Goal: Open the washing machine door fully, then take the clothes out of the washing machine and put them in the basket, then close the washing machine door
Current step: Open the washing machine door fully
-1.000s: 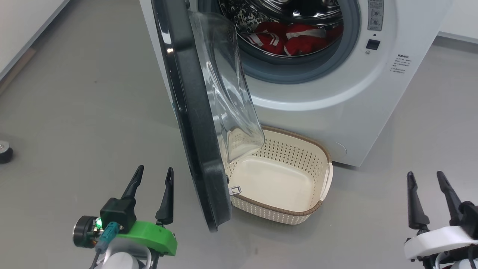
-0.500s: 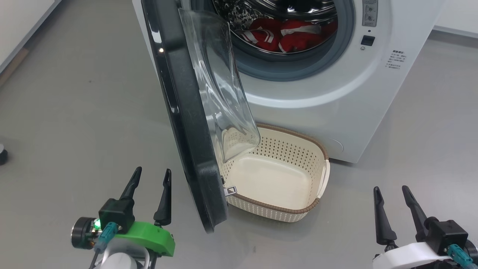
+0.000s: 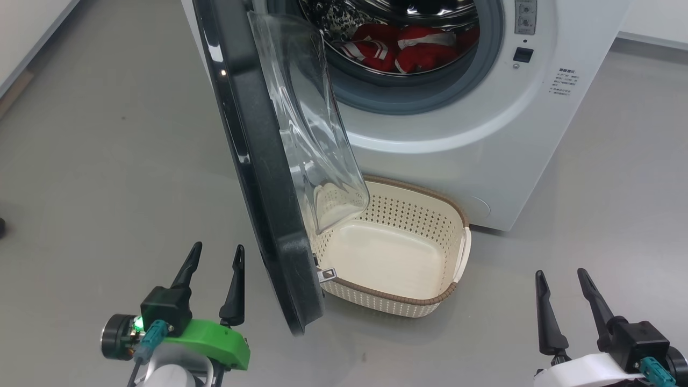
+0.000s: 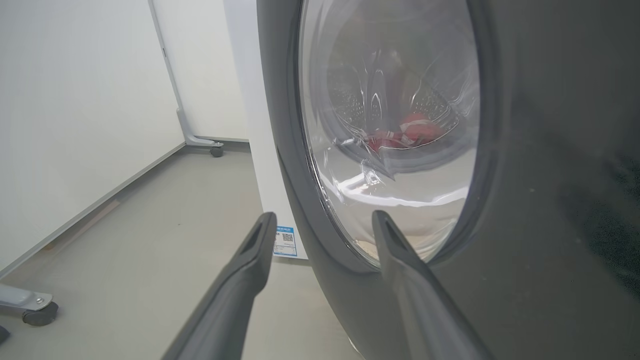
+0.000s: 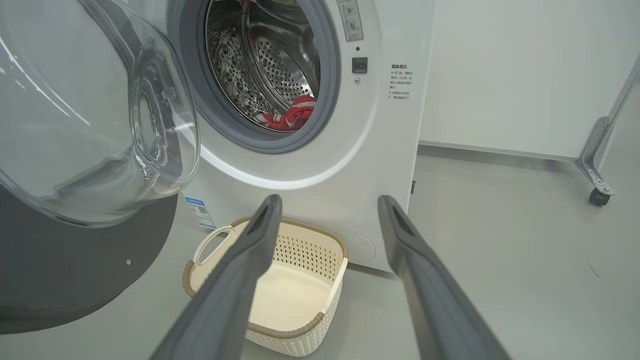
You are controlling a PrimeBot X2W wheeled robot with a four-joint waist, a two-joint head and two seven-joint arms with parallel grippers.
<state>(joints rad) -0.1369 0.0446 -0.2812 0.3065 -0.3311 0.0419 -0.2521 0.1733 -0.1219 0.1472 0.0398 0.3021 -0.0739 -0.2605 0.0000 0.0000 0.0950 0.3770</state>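
The washing machine [image 3: 457,134] stands white at the top of the head view. Its door [image 3: 258,161], black-rimmed with a bulging glass bowl, hangs swung out toward me, edge-on. Red clothes [image 3: 408,48] with white stripes lie in the steel drum. The cream basket [image 3: 408,298] sits on the floor under the opening, partly beneath the door. My left gripper [image 3: 217,247] is open, just left of the door's lower edge and facing the door's outer face [image 4: 390,150]. My right gripper [image 3: 560,272] is open at the lower right, looking at the basket [image 5: 280,332] and clothes [image 5: 292,115].
Grey floor spreads left and right of the machine. White wall panels on caster feet [image 5: 597,195] [image 4: 37,312] stand at both sides. A blue sticker [image 4: 285,241] marks the washer's lower front. A dark object [image 3: 1,226] sits at the far left edge.
The head camera has shifted, sliding the whole scene up and left. My right gripper has dropped lower and moved left in that view. The left gripper, door, clothes and basket keep their places.
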